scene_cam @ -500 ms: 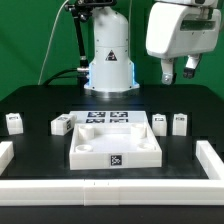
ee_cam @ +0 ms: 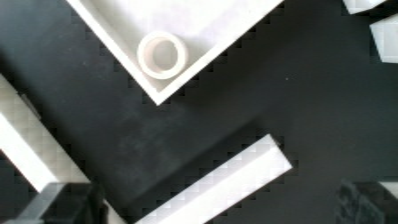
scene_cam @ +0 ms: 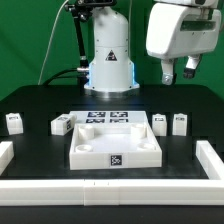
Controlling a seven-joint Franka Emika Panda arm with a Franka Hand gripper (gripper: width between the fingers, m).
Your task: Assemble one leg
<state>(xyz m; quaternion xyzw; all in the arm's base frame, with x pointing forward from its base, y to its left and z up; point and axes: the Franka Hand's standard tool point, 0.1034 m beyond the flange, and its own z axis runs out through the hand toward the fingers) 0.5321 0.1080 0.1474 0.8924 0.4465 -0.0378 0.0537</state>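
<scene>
Several small white legs with marker tags stand on the black table: two at the exterior view's left and two at its right. The large white square tray-like piece lies in the middle. My gripper hangs high above the table at the exterior view's right, open and empty, far from every leg. In the wrist view my gripper shows only as dark blurred fingertips wide apart, lower in the picture than a corner of the tray piece with its round socket.
The marker board lies behind the tray piece, in front of the robot base. White rails border the table at the left, right and front. A white bar crosses the wrist view; I cannot tell what it is.
</scene>
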